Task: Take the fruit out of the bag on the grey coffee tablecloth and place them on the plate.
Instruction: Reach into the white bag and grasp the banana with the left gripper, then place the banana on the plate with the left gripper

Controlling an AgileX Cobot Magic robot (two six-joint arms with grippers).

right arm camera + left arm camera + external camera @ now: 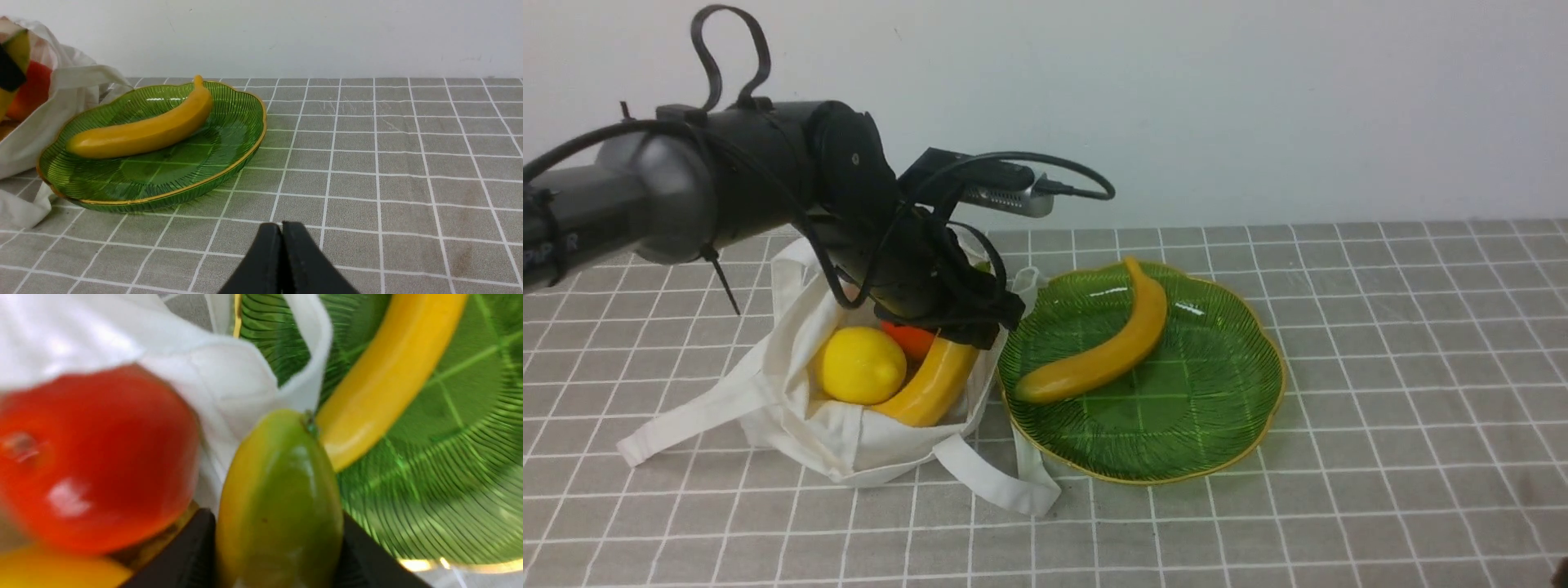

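The off-white bag (792,408) lies open on the grey coffee tablecloth (1380,343), left of the green plate (1225,392). One banana (1103,351) lies on the plate. In the bag I see a lemon (860,365), a red-orange fruit (911,339) and a second banana (935,380). My left gripper (956,318) is at the bag's mouth, shut on this banana's greenish end (282,498), beside the red-orange fruit (94,457). My right gripper (282,228) is shut and empty, well above the cloth at the near right corner. The brown lumpy fruit is hidden.
The bag's strap handles (996,482) trail on the cloth at its front and left, and one lies against the plate's rim. A white wall stands close behind the table. Bare cloth (408,163) lies to the right of the plate.
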